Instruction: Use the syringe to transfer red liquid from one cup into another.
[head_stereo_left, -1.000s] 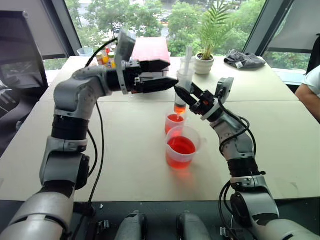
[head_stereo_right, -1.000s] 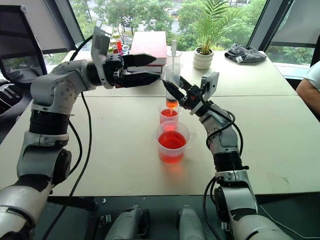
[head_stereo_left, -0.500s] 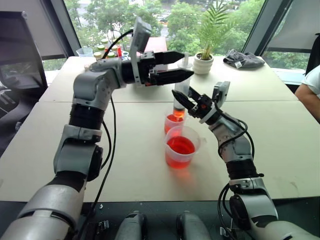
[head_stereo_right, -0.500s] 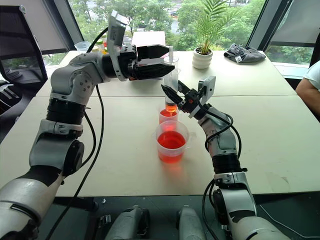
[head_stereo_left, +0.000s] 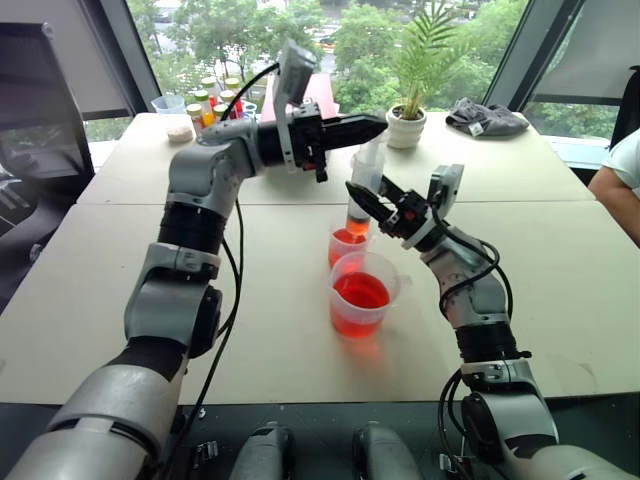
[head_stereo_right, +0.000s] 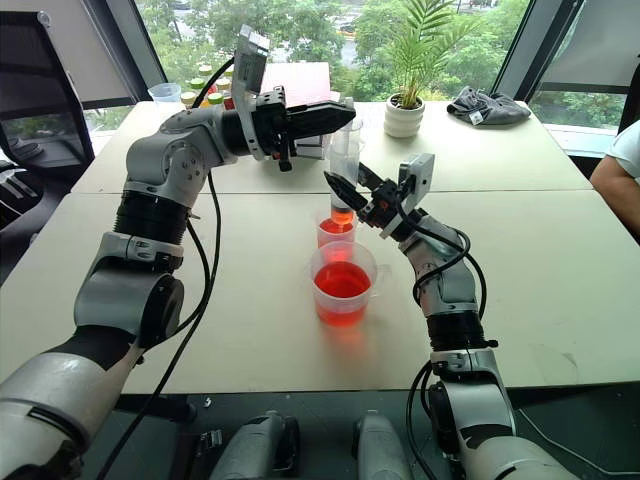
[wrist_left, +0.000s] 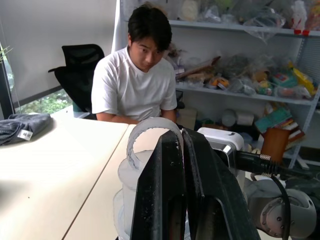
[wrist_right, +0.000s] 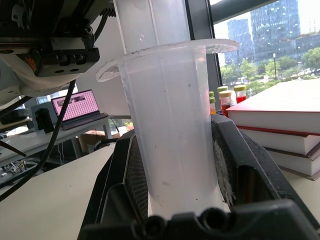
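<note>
On the far left of the table (head_stereo_left: 120, 290) we see small bottles (head_stereo_left: 205, 103) by the window. Moving right, our left gripper (head_stereo_left: 352, 128) reaches across from the left, level, with its two black fingers (wrist_left: 200, 200) pressed together; in its wrist view the plunger's round top sits just behind those fingers, and whether they pinch it we cannot tell. A stack of books (head_stereo_right: 300, 85) lies beyond it. Next comes the syringe (head_stereo_left: 365, 175), upright, its orange tip (head_stereo_left: 357, 222) just inside the small cup's mouth, a little red liquid (head_stereo_left: 358, 217) in its bottom end. The small cup holds red liquid too. Just nearer us and touching it stands the big cup (head_stereo_left: 362, 293), about half full of red. Right of the syringe, our right gripper (head_stereo_left: 372, 198) has its jaws clamped on the clear barrel, one black finger (wrist_right: 250, 165) on each side. Farther right, a potted plant (head_stereo_left: 410, 120), a folded grey cloth (head_stereo_left: 487, 120), and a person's sleeve (head_stereo_left: 622, 165) at the table's right edge.
</note>
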